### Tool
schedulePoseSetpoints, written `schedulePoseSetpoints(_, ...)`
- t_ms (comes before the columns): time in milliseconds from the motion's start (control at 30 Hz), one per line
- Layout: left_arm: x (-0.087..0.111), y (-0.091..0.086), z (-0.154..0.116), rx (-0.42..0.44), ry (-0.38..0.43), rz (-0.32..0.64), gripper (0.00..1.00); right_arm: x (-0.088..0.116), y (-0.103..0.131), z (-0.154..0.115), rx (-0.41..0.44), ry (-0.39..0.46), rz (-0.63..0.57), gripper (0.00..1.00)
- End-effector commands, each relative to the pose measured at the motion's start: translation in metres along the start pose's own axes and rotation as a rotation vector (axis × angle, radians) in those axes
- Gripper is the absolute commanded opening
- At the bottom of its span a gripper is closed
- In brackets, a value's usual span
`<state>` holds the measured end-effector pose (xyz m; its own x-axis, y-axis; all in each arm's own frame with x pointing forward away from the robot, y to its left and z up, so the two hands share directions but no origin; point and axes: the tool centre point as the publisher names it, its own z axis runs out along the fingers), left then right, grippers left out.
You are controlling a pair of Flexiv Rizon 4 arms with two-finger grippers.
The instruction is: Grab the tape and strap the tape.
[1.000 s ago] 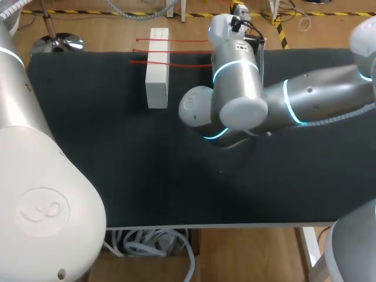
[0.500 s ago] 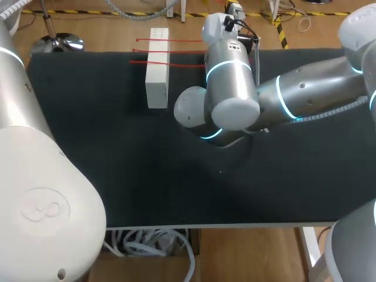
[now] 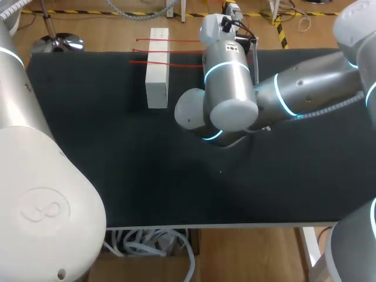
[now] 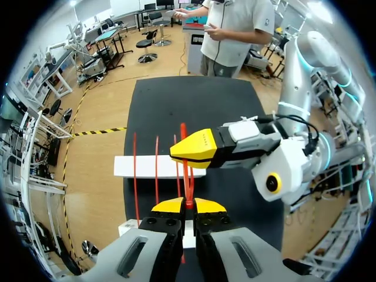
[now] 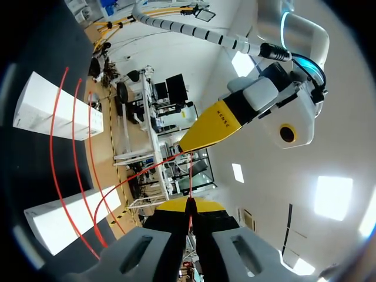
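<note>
Three red tape strips [image 3: 170,51] lie across a white block [image 3: 157,70] at the table's far side. In the left wrist view my left gripper [image 4: 188,205] is shut on a red tape strand [image 4: 186,176] that rises ahead of its tips. The white block [image 4: 158,166] with three more strips lies just beyond. My right arm's yellow fingers [image 4: 197,150] hover close above that strand. In the right wrist view my right gripper [image 5: 189,205] is shut on a thin red tape [image 5: 147,170] that curves down to the white block [image 5: 47,111]. My left arm's yellow fingers [image 5: 214,126] are close ahead.
My right arm [image 3: 235,88] reaches in from the right over the black table [image 3: 117,164] to its far edge, and its wrist hides the grippers from the head view. A second white piece [image 5: 64,220] shows beside the right gripper.
My right arm has shifted a little to the left and towards the far edge. The block and the tape strips on it lie as before.
</note>
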<state>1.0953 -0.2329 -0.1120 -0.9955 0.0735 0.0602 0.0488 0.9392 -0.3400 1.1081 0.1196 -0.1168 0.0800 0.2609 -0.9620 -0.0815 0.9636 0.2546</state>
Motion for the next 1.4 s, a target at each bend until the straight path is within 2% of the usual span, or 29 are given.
schedulePoseSetpoints(33,0.0,-0.001,-0.001,-0.004,0.004,-0.001,0.0,-0.002,0.004,0.0,0.002,0.008,-0.002,0.0)
schedulePoseSetpoints(467,0.0,-0.001,-0.001,-0.004,0.004,-0.001,0.0,-0.003,0.011,-0.003,-0.001,0.008,0.008,0.0)
schedulePoseSetpoints(767,0.0,-0.001,-0.001,-0.004,0.004,-0.001,0.0,-0.001,-0.004,-0.003,0.019,0.013,-0.015,0.0)
schedulePoseSetpoints(1400,0.0,-0.001,-0.001,-0.004,0.004,-0.001,0.0,-0.006,-0.005,-0.005,0.022,0.026,0.0,0.0)
